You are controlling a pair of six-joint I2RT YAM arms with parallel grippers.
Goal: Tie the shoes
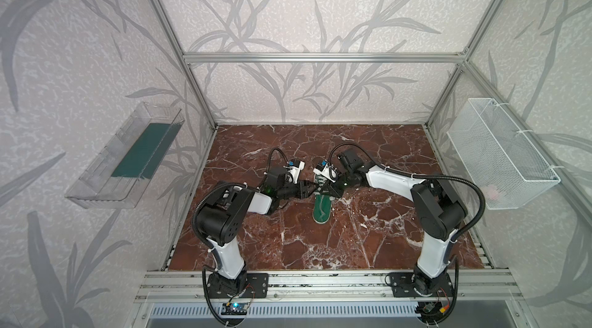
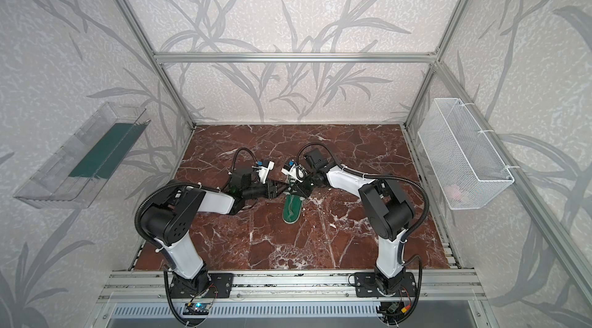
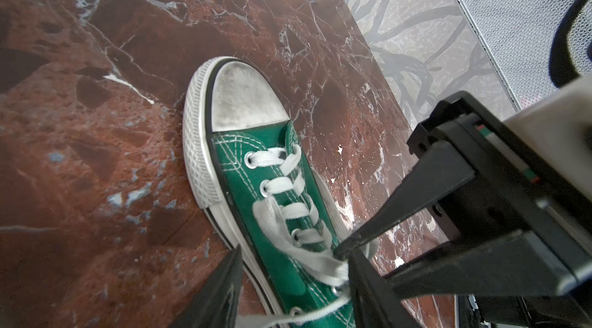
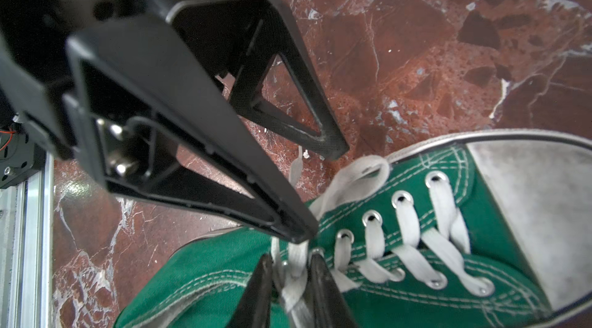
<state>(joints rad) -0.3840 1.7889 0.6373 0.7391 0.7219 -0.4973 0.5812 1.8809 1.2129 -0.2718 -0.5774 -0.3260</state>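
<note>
green sneaker [image 1: 321,211] sits central on the worktop [image 1: 352,240], toe toward 12 o'clock. right end effector [image 4: 291,254], from 3 o'clock, is clenched on a lace [image 4: 294,278] near the top eyelets [image 4: 344,236] — probably to hold it taut; left end effector [image 4: 317,191], from 9 o'clock, is released, likely poised to pinch.

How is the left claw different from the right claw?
The left claw stands half open; the right claw is pinched shut on a white lace. The left claw holds nothing, with one tip close to the lace; the right claw grips it. Both are black and meet over the green shoe.
</note>
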